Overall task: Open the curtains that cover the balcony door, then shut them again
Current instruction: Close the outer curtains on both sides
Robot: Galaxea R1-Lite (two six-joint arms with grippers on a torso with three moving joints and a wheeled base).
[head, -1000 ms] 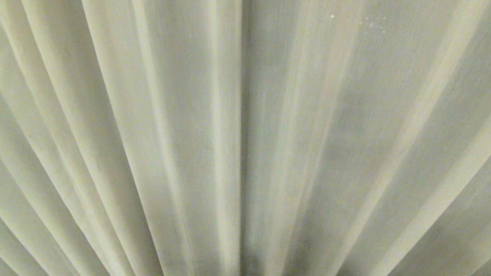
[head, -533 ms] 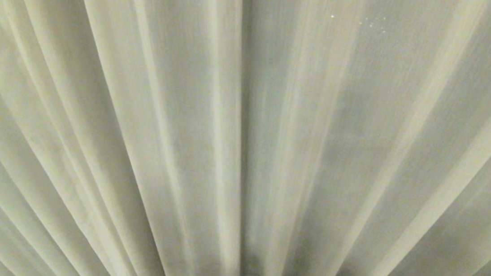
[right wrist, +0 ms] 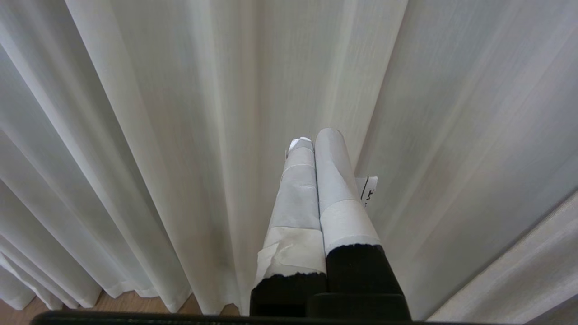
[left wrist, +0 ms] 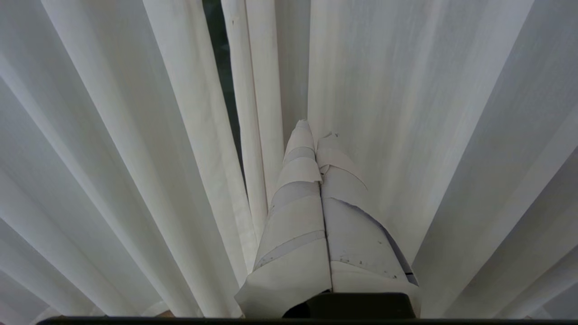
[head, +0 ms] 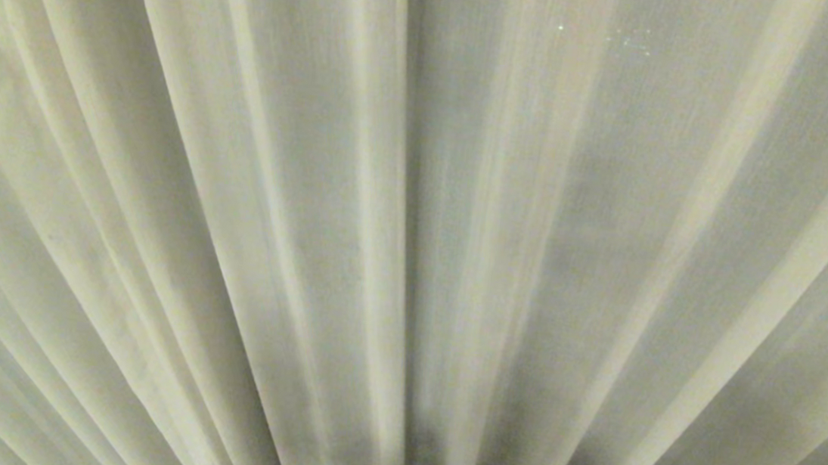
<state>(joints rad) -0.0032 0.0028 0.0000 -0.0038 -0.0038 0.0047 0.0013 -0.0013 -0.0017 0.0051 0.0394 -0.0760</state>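
Although my head view holds nothing but fabric, it tells me where I stand: the curtains (head: 414,232) hang drawn across everything before me, cream-white and slightly sheer, their long soft pleats running from top to bottom. Neither of my arms shows in that view.

From my left wrist I see my left gripper (left wrist: 316,131) pointing level at the cloth, its two tape-wrapped fingers (left wrist: 298,180) pressed flat together with nothing between them. Its tips lie close to the pleats, though I cannot tell whether they touch. Just beside the tips the curtains (left wrist: 135,158) part in a narrow slit, and through it shows a dark strip (left wrist: 221,67) of what lies behind; it is too thin for me to say what it is.

From my right wrist I see my right gripper (right wrist: 316,137) aimed the same way, its taped fingers (right wrist: 334,176) likewise together and holding nothing. A small white tag (right wrist: 368,189) with dark marks sticks out beside one finger. Here the curtains (right wrist: 158,135) hang unbroken, and below their hem a sliver of wooden floor (right wrist: 149,302) shows.
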